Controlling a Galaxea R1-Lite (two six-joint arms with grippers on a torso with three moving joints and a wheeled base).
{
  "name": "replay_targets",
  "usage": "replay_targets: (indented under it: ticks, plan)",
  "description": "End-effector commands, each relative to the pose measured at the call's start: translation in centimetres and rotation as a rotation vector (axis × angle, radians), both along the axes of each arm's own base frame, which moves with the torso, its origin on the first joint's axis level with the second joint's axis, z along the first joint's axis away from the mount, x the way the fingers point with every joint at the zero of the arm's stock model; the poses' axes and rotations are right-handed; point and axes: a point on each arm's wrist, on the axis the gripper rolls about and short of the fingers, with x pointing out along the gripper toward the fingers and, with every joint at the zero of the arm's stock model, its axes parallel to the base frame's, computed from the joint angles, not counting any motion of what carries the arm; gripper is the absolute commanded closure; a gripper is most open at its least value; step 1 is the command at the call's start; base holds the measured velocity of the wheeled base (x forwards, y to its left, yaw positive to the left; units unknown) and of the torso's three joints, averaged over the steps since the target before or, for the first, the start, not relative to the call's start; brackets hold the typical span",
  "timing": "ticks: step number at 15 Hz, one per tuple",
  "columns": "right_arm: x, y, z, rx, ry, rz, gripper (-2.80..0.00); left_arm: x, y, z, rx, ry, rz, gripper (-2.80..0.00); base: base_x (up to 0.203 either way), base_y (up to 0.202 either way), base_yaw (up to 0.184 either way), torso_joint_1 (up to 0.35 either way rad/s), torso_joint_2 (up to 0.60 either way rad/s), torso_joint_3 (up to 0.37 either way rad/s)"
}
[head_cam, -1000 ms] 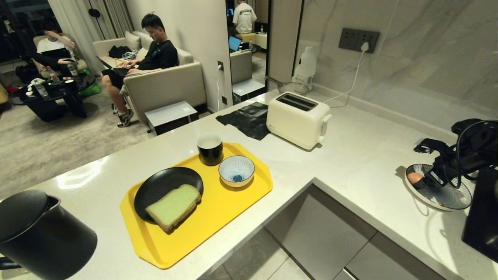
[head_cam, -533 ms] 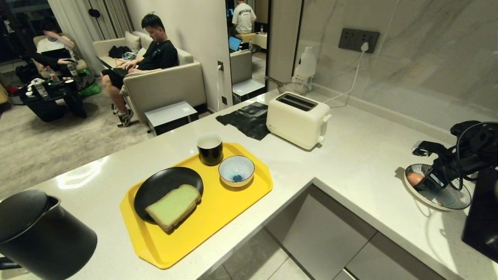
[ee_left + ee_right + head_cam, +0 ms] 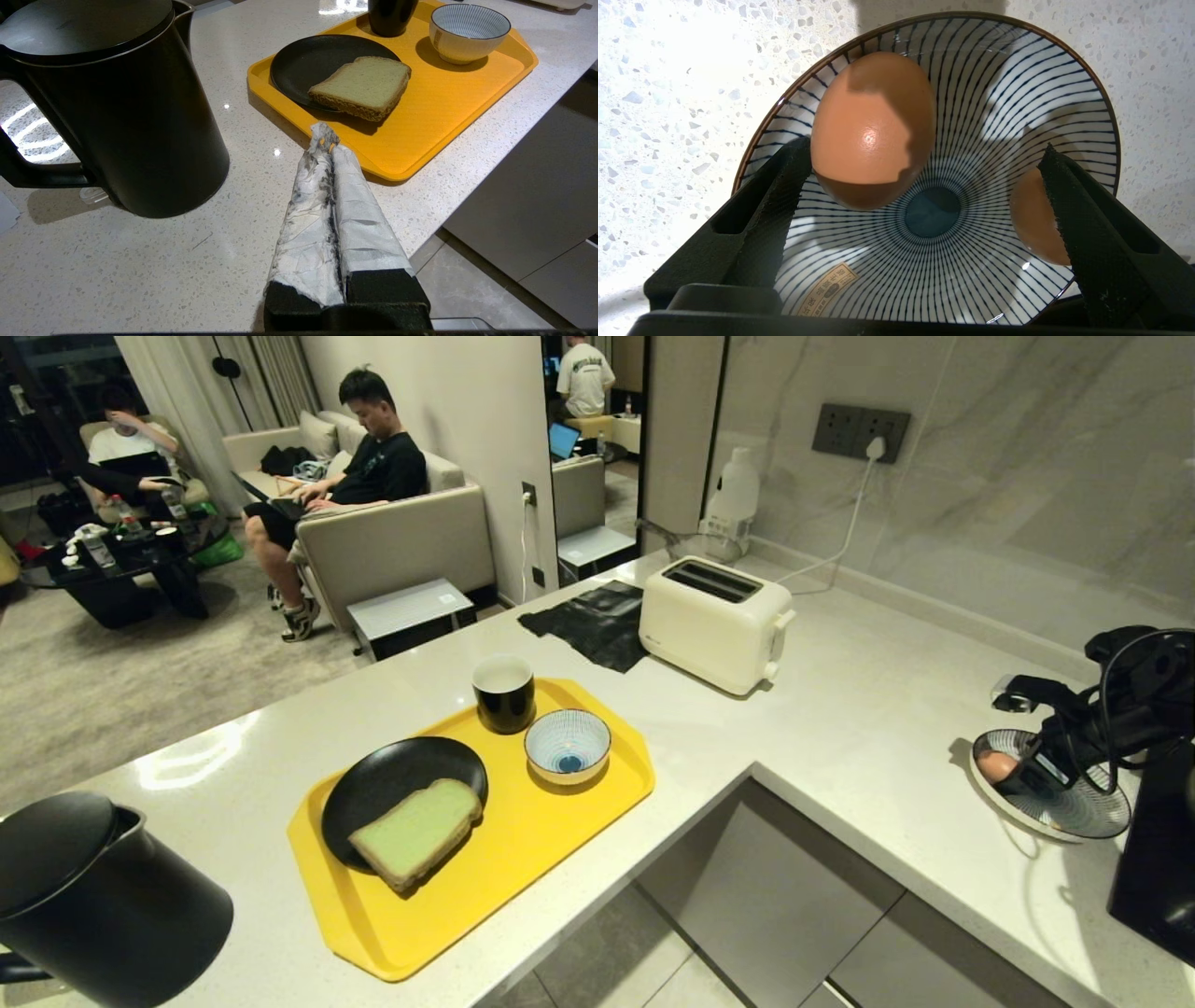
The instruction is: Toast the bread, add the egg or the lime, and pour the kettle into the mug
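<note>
Jaws spread wide, my right hand has barely shifted over the striped plate, so the smooth brown egg between them lies ungripped; left hand parked closed.

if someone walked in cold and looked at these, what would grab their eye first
Probably the bright yellow tray in the middle of the counter, carrying a green-faced slice of bread on a black plate, a black mug and a small striped bowl. Next, at the far right, the right gripper hangs open over a striped dish holding two brown eggs, the nearer egg between its fingers. The black kettle looms at the counter's left end.
</note>
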Motion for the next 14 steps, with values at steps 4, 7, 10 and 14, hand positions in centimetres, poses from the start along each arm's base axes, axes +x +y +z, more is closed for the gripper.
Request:
replay_targets:
  ticks: [4, 7, 10, 14]
  plan:
    - [0.03, 0.03, -0.18, -0.001, 0.005, 0.011, 0.00, -0.02, 0.00, -0.02, -0.001, -0.003, 0.000, 0.00, 0.000, 0.000, 0.000, 0.000, 0.00, 0.000]
    - [0.11, -0.01, -0.61, 0.002, 0.013, 0.013, 0.00, -0.02, 0.00, -0.02, -0.001, -0.003, 0.000, 0.00, 0.000, 0.000, 0.000, 0.000, 0.00, 0.000]
    - [0.16, -0.03, -0.82, 0.004, 0.018, 0.013, 0.00, -0.02, 0.00, -0.02, -0.001, -0.003, 0.000, 0.00, 0.000, 0.000, 0.000, 0.000, 0.00, 0.000]
    - [-0.13, -0.40, -0.35, 0.000, 0.009, 0.003, 0.00, -0.02, 0.00, -0.02, -0.001, -0.003, 0.000, 0.00, 0.000, 0.000, 0.000, 0.000, 0.00, 0.000]
